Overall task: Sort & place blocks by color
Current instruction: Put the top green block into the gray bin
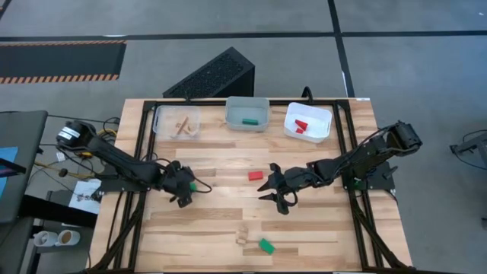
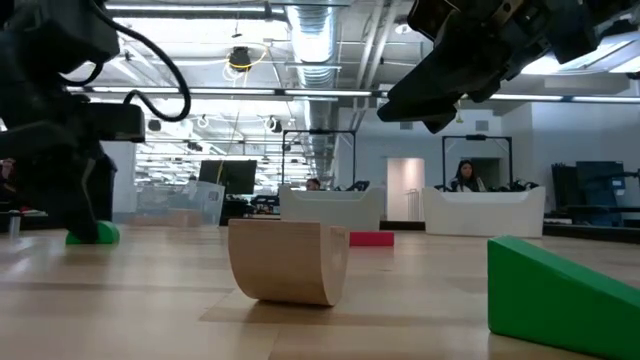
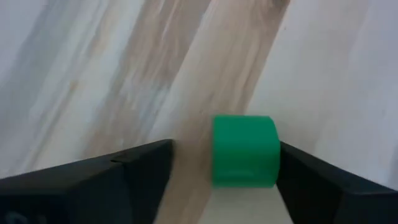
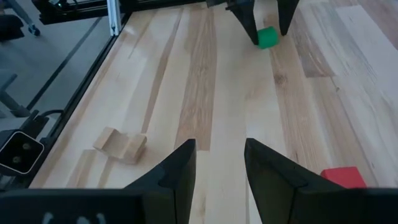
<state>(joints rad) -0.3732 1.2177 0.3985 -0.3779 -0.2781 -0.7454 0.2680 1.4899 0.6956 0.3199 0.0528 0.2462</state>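
A small green block (image 3: pixel 244 150) lies on the table between the open fingers of my left gripper (image 3: pixel 224 171), at the table's left middle (image 1: pixel 187 190). In the low view the block (image 2: pixel 92 234) sits under that gripper. My right gripper (image 4: pixel 219 163) is open and empty. It hovers above the table's middle (image 1: pixel 272 187), next to a red block (image 1: pixel 256 176). A plain wood arch piece (image 1: pixel 242 237) and a green wedge (image 1: pixel 265 245) rest near the near edge. My left gripper comes down over the green block from above. The block's side (image 3: pixel 272 152) lies right against one finger (image 3: pixel 298 177), and I cannot tell whether they touch. The other finger (image 3: pixel 149 168) stands apart from the block, which rests on the table.
Three trays stand along the far edge. The left clear tray (image 1: pixel 163 120) holds wood pieces, the middle tray (image 1: pixel 230 114) a green block, and the right white tray (image 1: pixel 323 116) red blocks. A black box (image 1: pixel 213 74) lies beyond the table. People sit in the room behind.
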